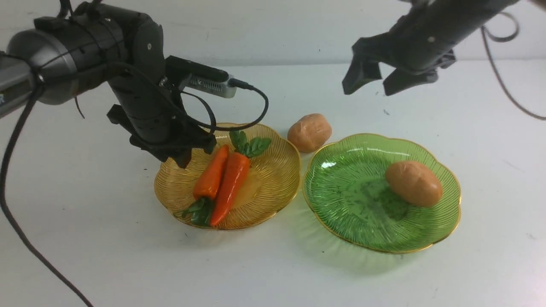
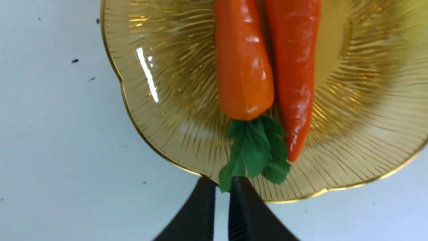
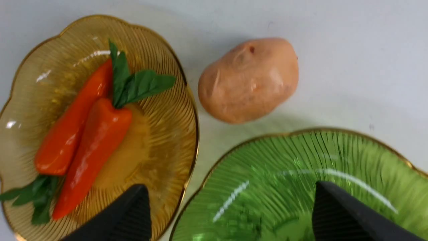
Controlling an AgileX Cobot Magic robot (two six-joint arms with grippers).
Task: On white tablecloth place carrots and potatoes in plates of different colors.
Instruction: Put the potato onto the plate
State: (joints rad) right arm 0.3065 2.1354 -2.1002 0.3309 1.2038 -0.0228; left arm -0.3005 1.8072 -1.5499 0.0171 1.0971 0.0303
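Two orange carrots (image 1: 211, 175) (image 1: 231, 181) lie side by side in the amber plate (image 1: 275, 179), their leafy tops at opposite ends. In the larger green plate (image 1: 354, 192) rests one tan potato (image 1: 413, 183). A second potato (image 1: 309, 132) sits on the white tablecloth (image 1: 106, 238), behind the gap between the plates. My left gripper (image 1: 185, 155) hangs over the amber plate's far left rim; its fingers (image 2: 240, 201) are about half open and hold nothing. My right gripper (image 1: 371, 83) is raised above the back of the green plate, open and empty, fingertips (image 3: 142, 197) wide apart.
The left arm's black cable (image 1: 239, 123) loops down over the amber plate's back rim. Another cable (image 1: 25, 243) trails across the cloth at the left. White wall stands behind the table.
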